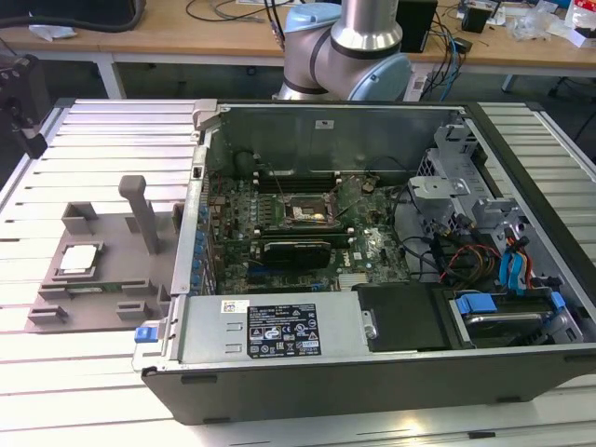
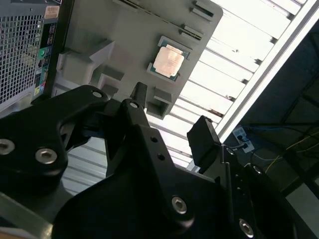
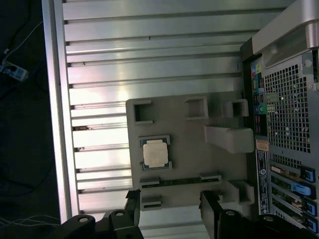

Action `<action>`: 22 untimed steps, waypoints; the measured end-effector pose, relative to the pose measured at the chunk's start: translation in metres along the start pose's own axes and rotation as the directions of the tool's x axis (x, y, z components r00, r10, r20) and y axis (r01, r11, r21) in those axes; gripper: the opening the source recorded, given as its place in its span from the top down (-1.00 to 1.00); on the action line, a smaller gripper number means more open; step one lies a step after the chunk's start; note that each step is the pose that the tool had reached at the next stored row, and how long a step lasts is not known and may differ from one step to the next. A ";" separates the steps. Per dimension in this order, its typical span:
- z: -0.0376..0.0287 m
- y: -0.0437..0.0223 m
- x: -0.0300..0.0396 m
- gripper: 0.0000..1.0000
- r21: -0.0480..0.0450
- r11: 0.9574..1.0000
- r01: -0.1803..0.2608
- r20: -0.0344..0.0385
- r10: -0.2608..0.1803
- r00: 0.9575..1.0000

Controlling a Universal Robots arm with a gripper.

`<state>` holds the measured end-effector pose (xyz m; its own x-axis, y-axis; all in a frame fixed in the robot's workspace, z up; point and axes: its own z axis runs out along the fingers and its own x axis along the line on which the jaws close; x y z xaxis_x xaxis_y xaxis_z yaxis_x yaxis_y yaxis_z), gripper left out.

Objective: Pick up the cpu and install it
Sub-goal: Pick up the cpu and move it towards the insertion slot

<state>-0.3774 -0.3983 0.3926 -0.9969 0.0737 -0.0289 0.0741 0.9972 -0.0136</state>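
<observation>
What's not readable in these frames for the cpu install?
Socket, exterior view: too small to tell whether its frame is open or latched.
cpu corner mark, both wrist views: too small, orientation unclear.
Gripper height above the grey fixture, wrist views: no depth cue.
Arm, exterior view: cut off by the top edge.

Exterior view is lit evenly and brightly, with soft shadows cast inside the case (image 1: 326, 130). In both wrist views the aluminium slats (image 2: 249, 59) (image 3: 149, 74) are blown out by strong glare. In the second wrist view the cpu (image 2: 168, 60) is washed pinkish and the gripper (image 2: 170, 110) is rendered near-black.
</observation>
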 end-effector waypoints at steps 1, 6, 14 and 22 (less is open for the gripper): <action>0.0002 0.0000 0.0000 -0.21 0.000 1.000 0.000 0.000 0.000 1.000; 0.0032 0.0001 0.0001 -0.21 0.000 1.000 0.000 0.000 0.000 1.000; 0.0095 0.0001 0.0003 -0.21 0.000 1.000 0.000 0.000 0.000 1.000; 0.0147 0.0002 0.0004 -0.21 0.000 1.000 0.000 0.000 0.000 1.000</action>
<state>-0.3774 -0.3983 0.3778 -0.9969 0.0737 -0.0288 0.0741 0.9972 -0.0137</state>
